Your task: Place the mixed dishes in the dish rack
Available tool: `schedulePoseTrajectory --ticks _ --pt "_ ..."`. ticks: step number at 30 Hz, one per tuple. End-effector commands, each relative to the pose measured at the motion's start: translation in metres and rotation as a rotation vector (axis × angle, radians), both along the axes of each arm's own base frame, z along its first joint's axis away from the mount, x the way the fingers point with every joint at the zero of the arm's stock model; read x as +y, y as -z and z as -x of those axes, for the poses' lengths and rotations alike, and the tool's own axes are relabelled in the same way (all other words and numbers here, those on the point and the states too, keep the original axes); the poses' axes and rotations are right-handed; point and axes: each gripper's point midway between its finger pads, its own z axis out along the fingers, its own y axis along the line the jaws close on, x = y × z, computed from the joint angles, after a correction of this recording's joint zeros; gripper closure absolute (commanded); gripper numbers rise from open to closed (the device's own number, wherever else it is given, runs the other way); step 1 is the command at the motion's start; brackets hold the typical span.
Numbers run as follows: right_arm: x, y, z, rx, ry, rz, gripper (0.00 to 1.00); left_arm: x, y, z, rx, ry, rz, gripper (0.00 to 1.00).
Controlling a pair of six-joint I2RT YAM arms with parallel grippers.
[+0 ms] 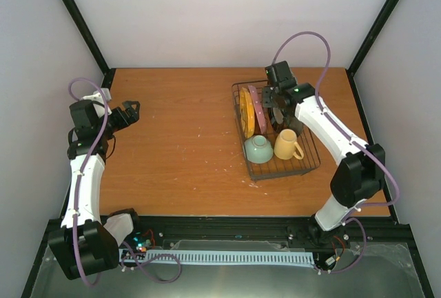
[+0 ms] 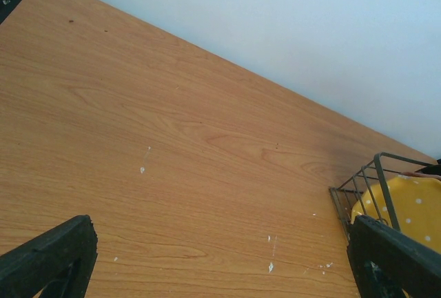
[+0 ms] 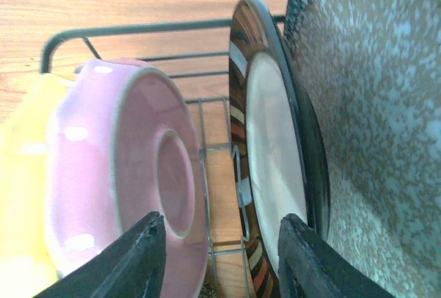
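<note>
The dish rack [image 1: 289, 172] stands at the right of the table. In it a pale green bowl [image 1: 258, 149] and a yellow mug [image 1: 286, 145] sit at the front. Behind them the orange white-dotted plate [image 1: 246, 113] and a pink dotted dish [image 1: 256, 108] stand on edge. My right gripper [image 1: 275, 108] reaches down into the rack, open [image 3: 220, 260]. Rack wire and the edges of the pink dish and the dark-rimmed plate show between its fingers, with most of the pink dish [image 3: 124, 174] to the left. The dark-rimmed cream-centred plate [image 3: 272, 160] and grey speckled plate [image 3: 372, 105] stand upright to the right. My left gripper [image 1: 131, 113] hangs open at the table's left.
In the left wrist view, bare wooden tabletop [image 2: 172, 160] stretches between the open gripper [image 2: 220, 270] and the rack's corner [image 2: 358, 187], where the dotted plate [image 2: 406, 208] shows. White walls and black frame posts [image 1: 83, 25] enclose the table.
</note>
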Motion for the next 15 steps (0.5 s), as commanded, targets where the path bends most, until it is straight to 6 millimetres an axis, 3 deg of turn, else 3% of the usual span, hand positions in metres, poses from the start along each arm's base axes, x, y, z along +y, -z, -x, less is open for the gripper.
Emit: schedulePoseTrajectory --ticks 1,9,15 --pt "-0.012 -0.038 -0.002 -0.129 0.021 -0.038 0.53 0.0 -0.016 -0.003 -0.05 0.008 -0.024 0.0" --pt "0.007 -0.047 -0.001 -0.17 -0.07 -0.119 0.52 -0.001 -0.018 -0.003 -0.055 0.009 -0.026 0.0" --pt "0.008 -0.053 0.0 -0.188 -0.076 -0.135 0.52 0.0 -0.019 -0.002 -0.056 0.006 -0.03 0.0"
